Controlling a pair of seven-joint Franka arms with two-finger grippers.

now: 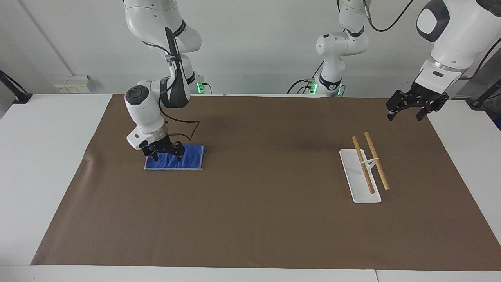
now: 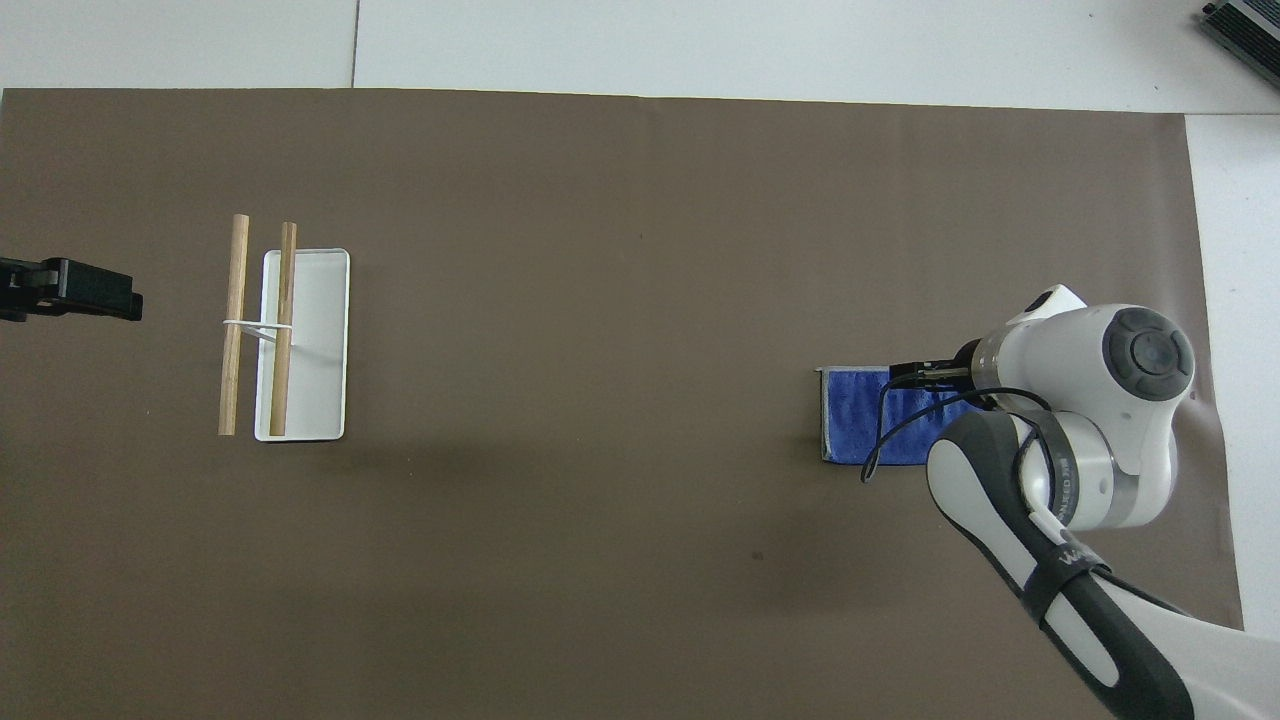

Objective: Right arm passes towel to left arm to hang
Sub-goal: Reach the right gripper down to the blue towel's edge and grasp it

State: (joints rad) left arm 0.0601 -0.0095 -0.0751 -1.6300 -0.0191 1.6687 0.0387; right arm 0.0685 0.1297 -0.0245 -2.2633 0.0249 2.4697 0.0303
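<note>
One flat rectangular blue terry towel [image 1: 184, 157] lies under the right hand [image 1: 166, 156].

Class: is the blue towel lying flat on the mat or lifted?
Flat: the towel lies spread on the mat, the right gripper coming down just above it.

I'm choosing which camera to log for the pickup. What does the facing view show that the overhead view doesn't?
Facing only: the right hand with open fingers coming down just above the towel, and both arm bases. Overhead only: the right arm's wrist covers much of the towel's end and hides that hand. Both show the towel flat on the brown mat, the two-rod rack, and the left hand waiting beside the rack.
</note>
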